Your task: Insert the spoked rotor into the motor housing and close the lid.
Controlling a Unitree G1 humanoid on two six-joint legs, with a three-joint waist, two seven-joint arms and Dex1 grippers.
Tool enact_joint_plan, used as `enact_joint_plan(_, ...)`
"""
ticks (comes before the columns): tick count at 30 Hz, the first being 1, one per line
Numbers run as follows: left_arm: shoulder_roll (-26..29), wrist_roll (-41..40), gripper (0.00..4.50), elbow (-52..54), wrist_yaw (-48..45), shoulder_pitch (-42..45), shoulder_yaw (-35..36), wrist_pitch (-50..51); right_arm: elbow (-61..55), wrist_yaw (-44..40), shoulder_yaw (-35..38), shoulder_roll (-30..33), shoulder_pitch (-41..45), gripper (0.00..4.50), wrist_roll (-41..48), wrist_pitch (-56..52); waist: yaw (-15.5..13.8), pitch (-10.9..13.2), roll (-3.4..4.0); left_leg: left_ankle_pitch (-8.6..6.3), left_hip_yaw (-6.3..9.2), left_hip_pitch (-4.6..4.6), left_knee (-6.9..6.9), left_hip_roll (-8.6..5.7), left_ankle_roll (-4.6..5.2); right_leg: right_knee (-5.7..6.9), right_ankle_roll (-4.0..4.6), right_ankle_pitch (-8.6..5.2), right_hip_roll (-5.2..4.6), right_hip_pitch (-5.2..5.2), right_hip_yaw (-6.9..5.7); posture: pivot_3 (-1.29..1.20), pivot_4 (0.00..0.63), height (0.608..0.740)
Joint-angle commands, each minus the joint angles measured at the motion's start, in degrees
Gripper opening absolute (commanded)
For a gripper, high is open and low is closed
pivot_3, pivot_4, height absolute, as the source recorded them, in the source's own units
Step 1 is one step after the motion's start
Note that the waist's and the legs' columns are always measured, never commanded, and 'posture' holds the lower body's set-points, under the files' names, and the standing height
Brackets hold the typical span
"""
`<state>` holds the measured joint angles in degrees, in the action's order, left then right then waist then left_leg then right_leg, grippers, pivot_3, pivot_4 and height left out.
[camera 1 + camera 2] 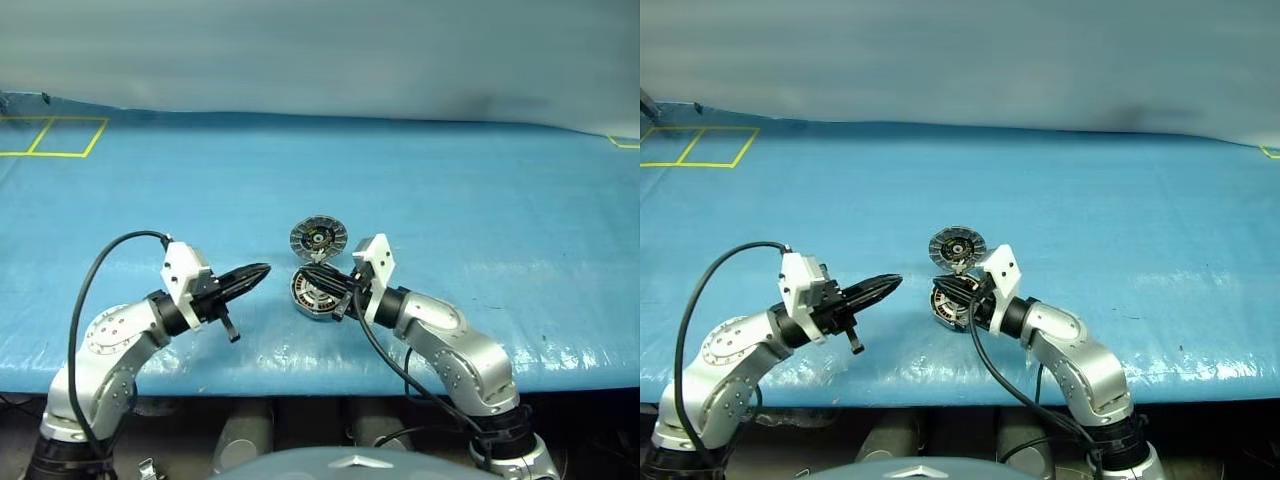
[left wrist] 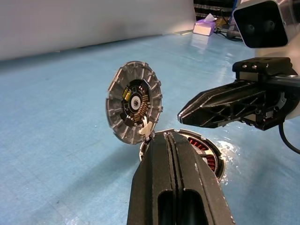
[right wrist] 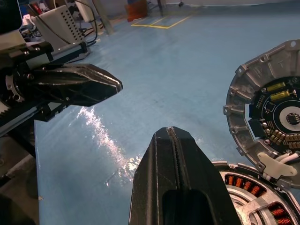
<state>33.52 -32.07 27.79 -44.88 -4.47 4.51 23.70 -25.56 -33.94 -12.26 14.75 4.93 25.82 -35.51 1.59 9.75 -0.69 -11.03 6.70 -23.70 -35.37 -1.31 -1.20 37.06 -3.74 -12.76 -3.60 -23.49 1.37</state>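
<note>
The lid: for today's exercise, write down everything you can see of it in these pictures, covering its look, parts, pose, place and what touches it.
The lid is a round grey metal-looking disc with a toothed, segmented rim. Its inner face shows a dark circuit board with yellow components, copper-coloured parts and a small central hub. It stands open, tilted nearly upright, joined at its lower edge by a pale hinge piece to the motor housing, which rests on the blue table cover. Neither gripper touches it.

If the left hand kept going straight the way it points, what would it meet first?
Probably the right hand, which crosses just ahead of the shut left hand. The open lid and motor housing lie close beside that line, so depth leaves some doubt.
</note>
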Motion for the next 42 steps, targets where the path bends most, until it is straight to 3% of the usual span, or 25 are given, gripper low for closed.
enact_joint_plan(1, 1.4, 0.2, 0.02, -3.3, -1.3, 2.1, 3.0, -1.8, -2.6, -0.3, 0.8, 0.7, -1.3, 0.00, 0.6, 2.0, 0.0, 0.0, 0.00, 0.00, 0.00, 0.00, 0.01, 0.00, 0.00, 0.00, 0.00, 0.00, 0.00, 0.00, 0.00, 0.00, 0.150, 0.740)
enact_joint_plan(4, 2.3, 2.9, 0.02, -10.2, -1.2, 6.1, 4.7, -4.6, -3.0, -0.9, 1.0, 1.7, -3.7, 0.00, -0.3, 5.6, -0.1, 0.0, 0.00, 0.00, 0.00, 0.00, 0.02, 0.00, 0.00, 0.00, 0.00, 0.00, 0.02, -0.01, -0.01, 0.00, 0.150, 0.740)
enact_joint_plan(9, -1.4, 5.2, 0.02, -25.3, -0.6, 14.5, 6.9, -13.5, -2.7, 0.0, 1.0, 2.0, -9.7, 0.00, -4.0, 14.4, -0.4, 0.0, -0.01, 0.01, 0.00, 0.02, -0.01, -0.01, 0.00, -0.03, -0.05, 0.04, 0.02, 0.06, -0.01, 0.00, 0.150, 0.740)
enact_joint_plan(21, -6.5, 10.4, 0.02, -56.9, -11.1, 38.6, -0.4, -15.8, 2.7, 6.4, 1.8, 0.3, -25.5, 0.00, -14.8, 33.7, -0.4, 0.0, -0.13, 0.01, 0.01, 0.03, -0.15, -0.05, 0.00, -0.08, -0.22, 0.15, 0.05, 0.20, 0.01, 0.00, 0.150, 0.740)
enact_joint_plan(33, -13.2, 18.1, 0.02, -80.7, -23.4, 55.3, -6.8, -22.0, 4.6, 9.9, -0.8, -2.3, -30.3, 0.00, -18.0, 38.6, 0.3, 0.0, -0.17, 0.01, -0.01, 0.00, -0.26, -0.04, 0.02, -0.05, -0.35, 0.26, 0.08, 0.20, 0.05, 0.00, 0.150, 0.740)
enact_joint_plan(42, -17.8, 20.9, 0.02, -89.9, -31.5, 63.2, -7.3, -23.6, 6.1, 10.7, -0.5, -3.1, -31.8, 0.00, -17.2, 40.5, 0.2, 0.0, -0.20, 0.01, 0.00, -0.04, -0.28, -0.05, 0.03, -0.05, -0.58, 0.39, 0.08, 0.19, 0.04, 0.00, 0.150, 0.740)
